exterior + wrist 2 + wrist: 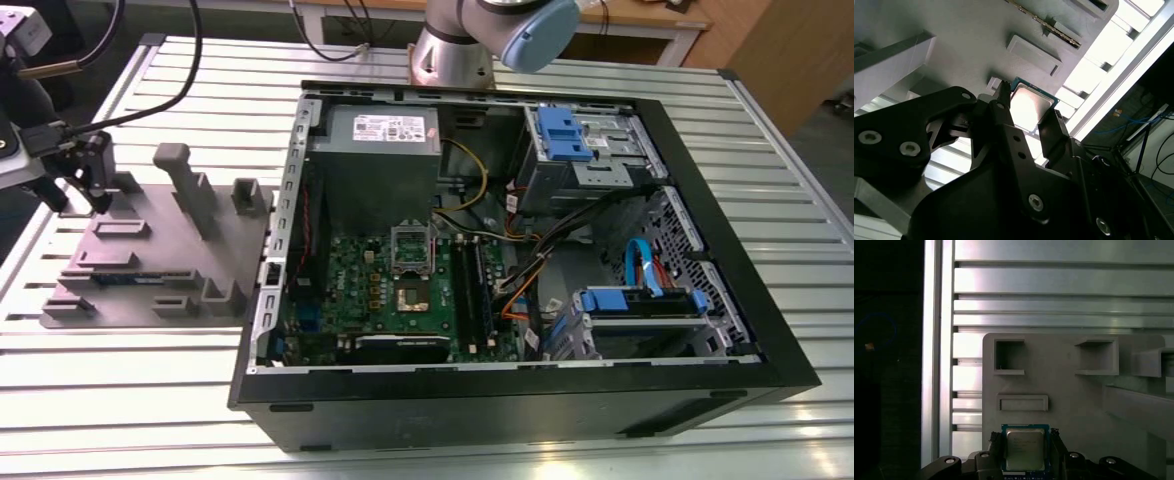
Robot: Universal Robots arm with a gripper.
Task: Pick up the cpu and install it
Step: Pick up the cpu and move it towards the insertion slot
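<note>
Above the edge of the grey fixture (pixel 160 270), the claw (pixel 1025 436) grips the cpu (pixel 1025 451) by two opposite edges. That fixture rests on the slatted desk (pixel 134 400).

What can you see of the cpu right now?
The cpu is a small, thin, square chip with a pale silvery metal top on a blue-green board that shows as a narrow rim. In both wrist views it appears to be held flat, top up, above the edge of the grey plastic fixture, close to a shallow rectangular recess. The gripper grips it by two opposite sides. One edge is hidden behind the gripper.
</note>
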